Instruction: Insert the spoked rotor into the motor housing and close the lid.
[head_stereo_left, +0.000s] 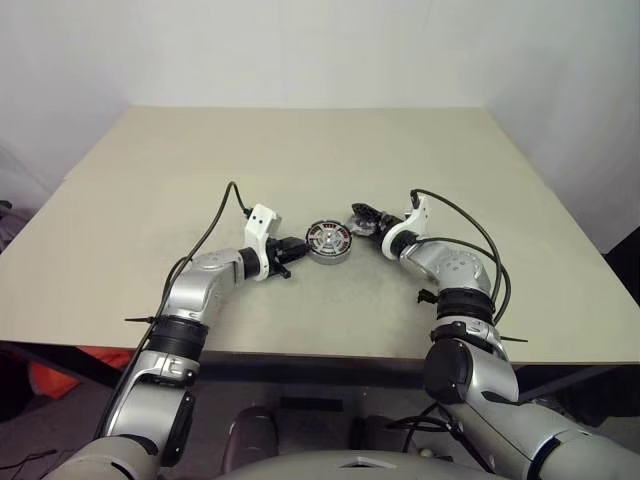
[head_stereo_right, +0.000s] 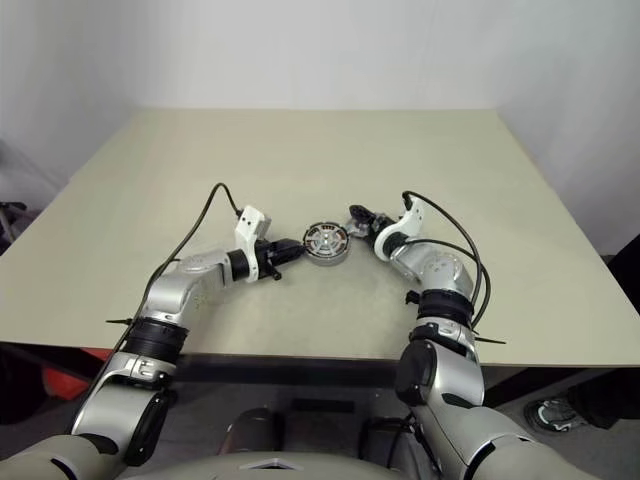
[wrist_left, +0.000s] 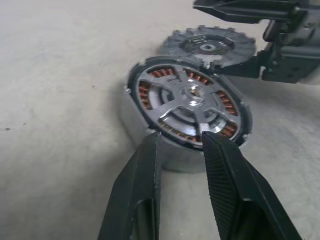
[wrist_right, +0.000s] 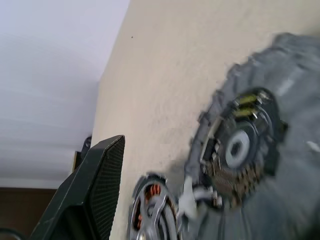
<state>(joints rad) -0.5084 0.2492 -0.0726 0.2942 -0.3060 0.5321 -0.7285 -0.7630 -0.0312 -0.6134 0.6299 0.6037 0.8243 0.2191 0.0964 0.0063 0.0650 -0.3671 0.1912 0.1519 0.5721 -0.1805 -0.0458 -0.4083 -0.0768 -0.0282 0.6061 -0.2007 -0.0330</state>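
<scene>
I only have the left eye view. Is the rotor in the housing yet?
Observer: Yes. In the left wrist view the rotor sits inside the housing, with copper windings showing between its spokes.
Operator: Where's the lid?
Observer: The lid looks to lie on the table right beside the housing, on the right arm's side, not yet over it.
Operator: Are the right jaws closed on it?
Observer: No. The right gripper has its jaws open, one finger above the lid's edge and the other at its rim.
</scene>
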